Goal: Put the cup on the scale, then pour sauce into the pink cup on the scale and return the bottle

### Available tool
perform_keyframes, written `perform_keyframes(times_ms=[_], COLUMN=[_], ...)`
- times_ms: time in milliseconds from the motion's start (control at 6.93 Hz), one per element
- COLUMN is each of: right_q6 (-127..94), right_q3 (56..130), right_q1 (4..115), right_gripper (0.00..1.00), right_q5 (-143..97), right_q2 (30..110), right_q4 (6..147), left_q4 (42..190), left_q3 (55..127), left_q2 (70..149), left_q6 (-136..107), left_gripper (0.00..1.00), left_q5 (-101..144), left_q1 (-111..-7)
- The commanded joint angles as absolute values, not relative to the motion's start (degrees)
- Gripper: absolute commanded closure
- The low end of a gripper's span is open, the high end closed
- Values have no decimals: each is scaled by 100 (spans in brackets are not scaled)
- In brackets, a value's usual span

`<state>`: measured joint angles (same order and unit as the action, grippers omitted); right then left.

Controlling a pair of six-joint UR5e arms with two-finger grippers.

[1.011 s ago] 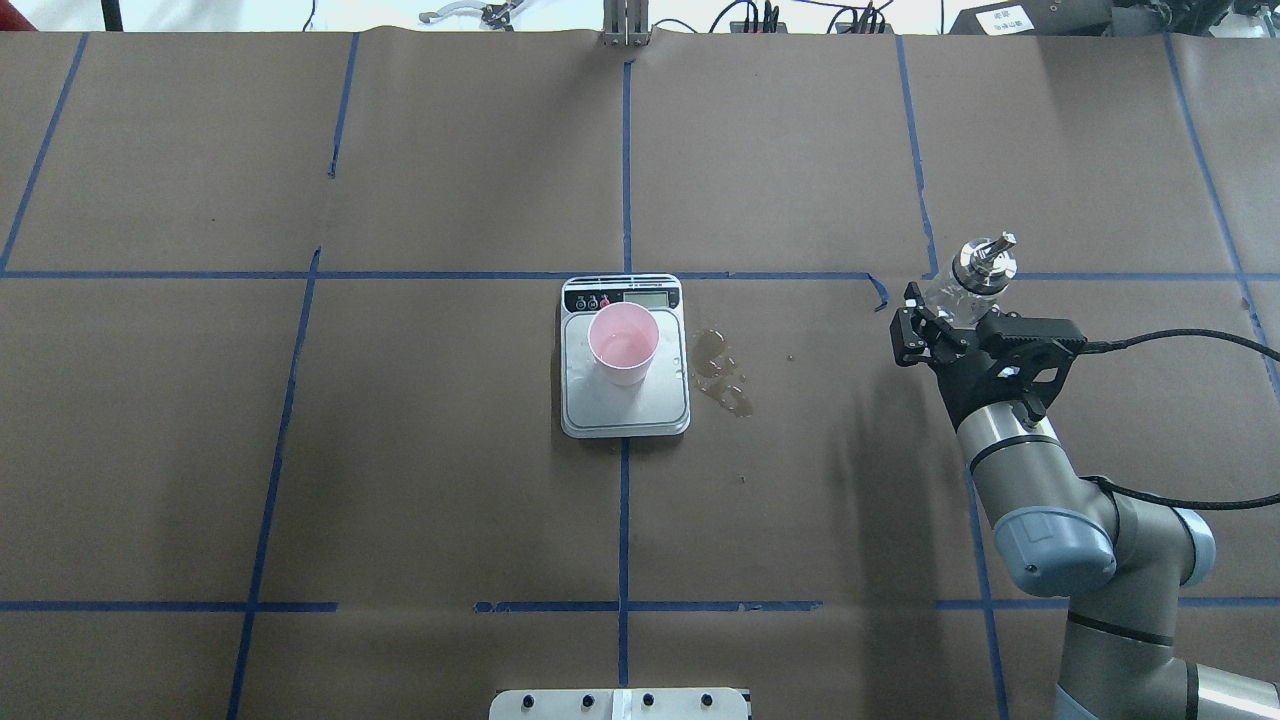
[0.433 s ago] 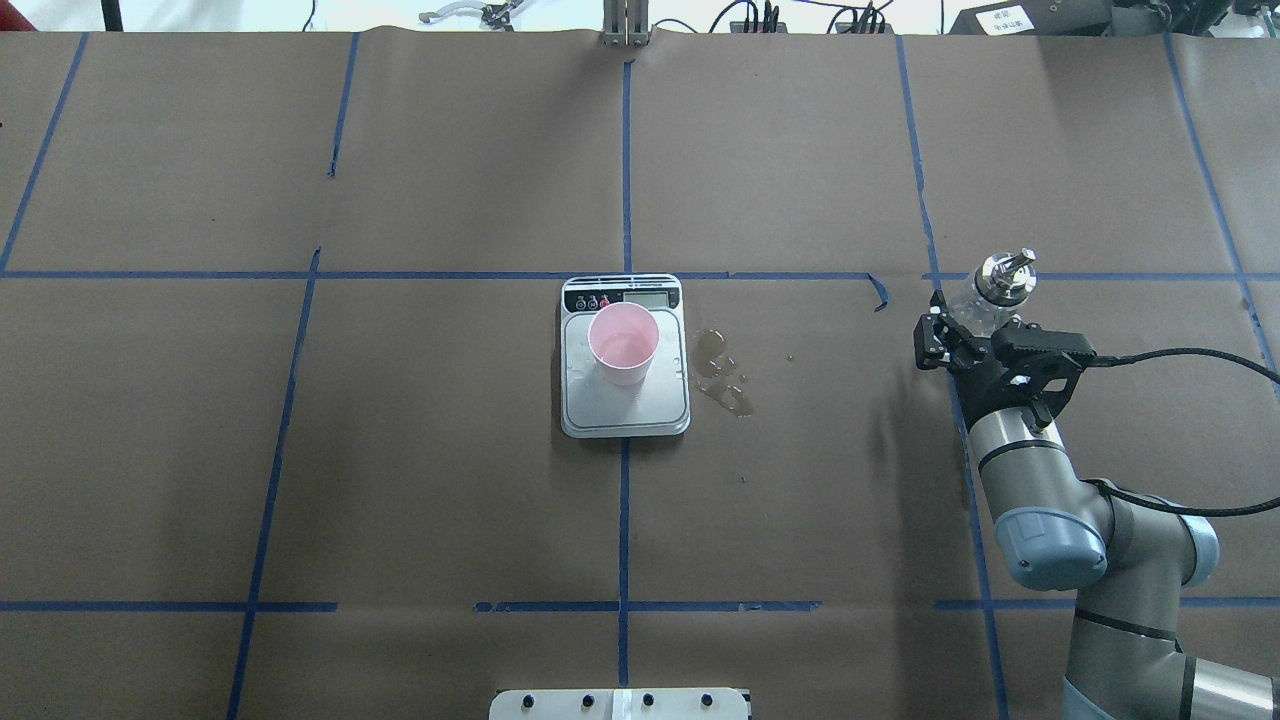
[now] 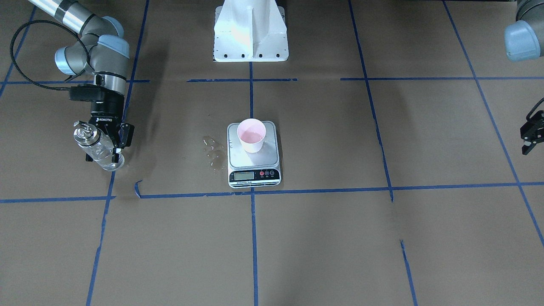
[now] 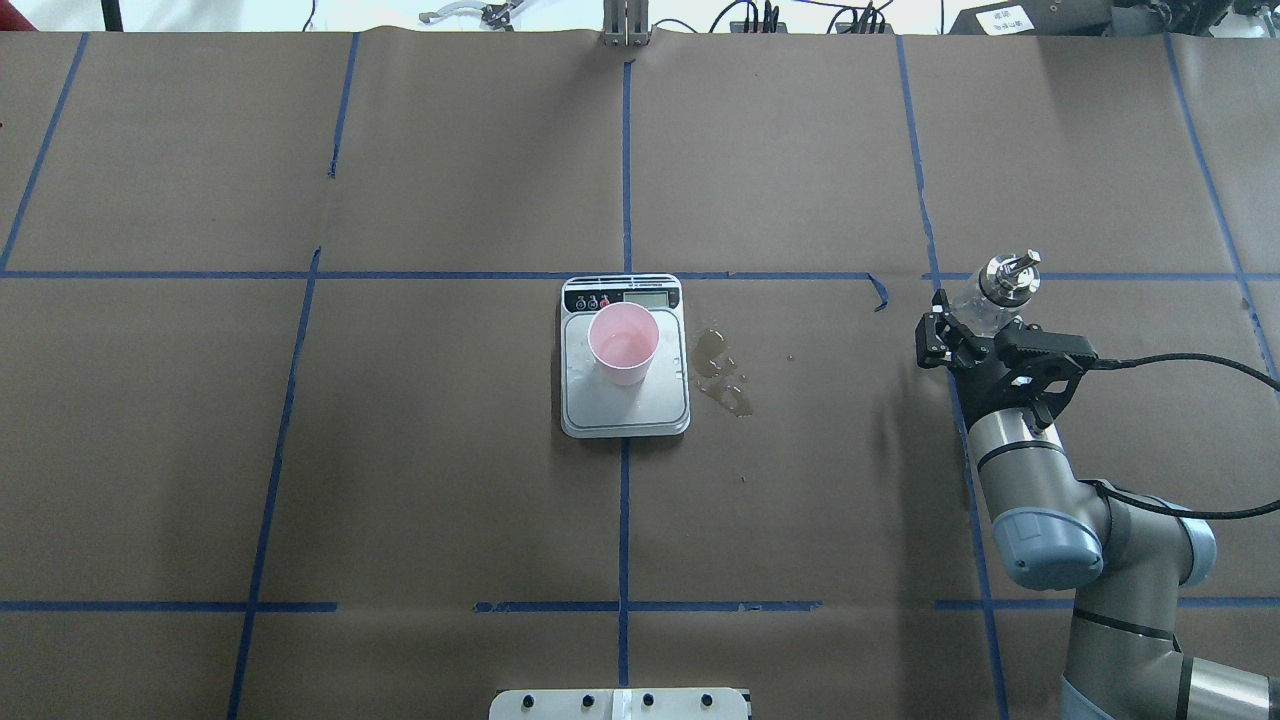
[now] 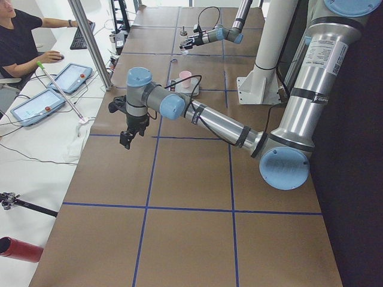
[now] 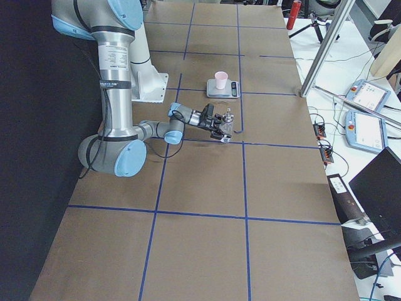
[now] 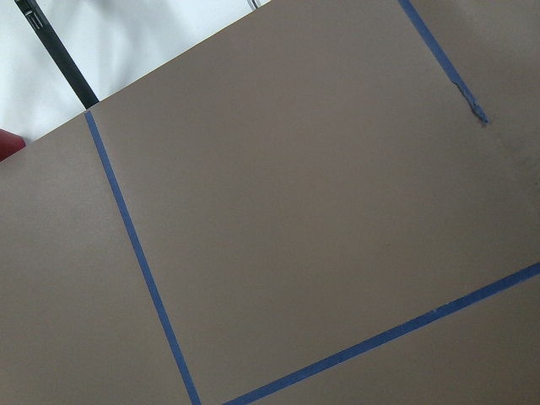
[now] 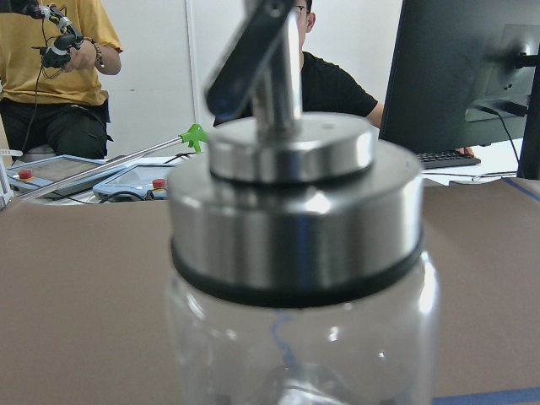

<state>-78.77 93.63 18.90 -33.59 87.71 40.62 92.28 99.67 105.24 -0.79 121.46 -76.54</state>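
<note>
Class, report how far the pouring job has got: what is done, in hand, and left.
Done: the cup stands on the scale, liquid apparently inside; a puddle lies beside it. In hand: the right gripper holds the bottle far from the scale. Left: set it down, release.

The one legible mark I found was the white brand name "ROBOTIQ" on the black body of the right gripper [image 3: 106, 146], front-facing view. The display of the scale [image 3: 255, 163] was too small for me to read.
</note>
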Motion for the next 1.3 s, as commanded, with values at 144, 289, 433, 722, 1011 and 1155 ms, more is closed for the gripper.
perform_keyframes(times_ms=[144, 289, 433, 722, 1011, 1155], right_q6=[-7954, -7954, -7954, -7945, -7954, -7954], right_q3=[9334, 9256, 9220, 9193, 9185, 9185], right_q1=[1881, 1881, 1881, 1872, 1863, 1863], right_gripper=[76, 72, 64, 45, 25, 10], right_q5=[-3393, -3393, -3401, -3401, -3497, -3507], right_q2=[8780, 8780, 8780, 8763, 8763, 8763], right_q4=[4069, 4069, 4069, 4069, 4069, 4069], left_q4=[9229, 9229, 9229, 9229, 9229, 9229], left_q3=[9949, 9949, 9958, 9958, 9949, 9949], left_q2=[10573, 10582, 10582, 10608, 10608, 10617], left_q6=[-79, -88, -123, -202, -202, -202], left_gripper=[0, 0, 0, 0, 0, 0], left_q5=[12146, 12146, 12146, 12146, 12146, 12146], left_q1=[-7655, -7655, -7655, -7655, -7655, -7655])
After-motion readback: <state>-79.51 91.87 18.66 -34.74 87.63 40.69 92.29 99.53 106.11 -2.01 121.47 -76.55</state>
